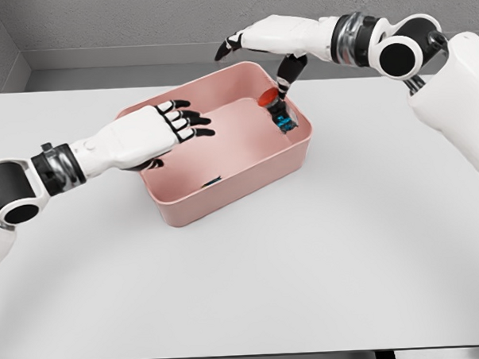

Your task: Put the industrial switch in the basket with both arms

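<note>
Switch [279,114] is seen inside the pink basket [194,207], at its right wall — touched by the right hand [275,47]; left hand [167,125] is spread, empty, over the rim.

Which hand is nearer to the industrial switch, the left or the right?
Right. The right hand is directly above the industrial switch inside the basket; the left hand is over the basket's opposite, left side.
</note>
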